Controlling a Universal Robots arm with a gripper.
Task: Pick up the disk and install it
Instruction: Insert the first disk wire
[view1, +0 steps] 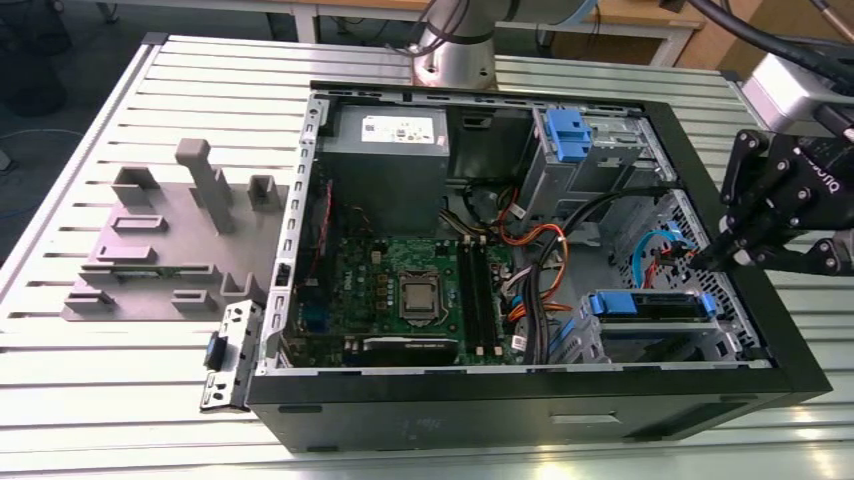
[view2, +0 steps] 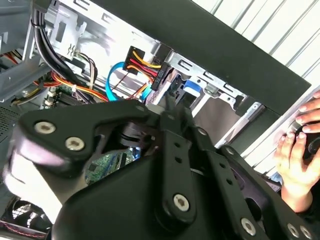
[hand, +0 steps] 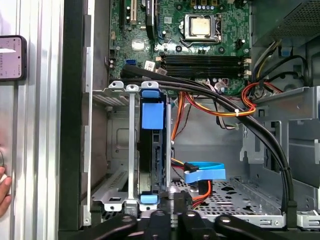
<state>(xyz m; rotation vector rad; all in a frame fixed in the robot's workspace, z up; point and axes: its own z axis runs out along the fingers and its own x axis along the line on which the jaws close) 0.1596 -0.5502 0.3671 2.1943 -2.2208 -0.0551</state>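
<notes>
We're looking at an open computer case (view1: 801, 370) lying on its side on a slatted metal table (view1: 80, 390). In the exterior view the gripper (view1: 703, 262) hangs at the case's edge on the exterior view's right, its tips dipping just inside the wall, near a light blue cable (view1: 654, 245).

And where's the disk (view1: 650, 305)? It sits in the drive cage in the case's near corner on the exterior view's right, its blue carrier facing up, just below the gripper. In the first wrist view we see the disk (hand: 152, 150) edge-on, upright between the metal rails of the cage (hand: 112, 145), blue tabs at both ends. The fingers (hand: 160, 222) show there side by side, close together, right by the disk's nearer end; we can't tell whether they touch it, and nothing sits between them. In the second wrist view the black linkages of the gripper (view2: 172, 107) crowd the foreground, the tips drawn together.

Beyond the case, a grey slotted holder (view1: 167, 245) rests on the table at the exterior view's left. A person's hand (view2: 295, 160) lies on the table outside the case wall.
</notes>
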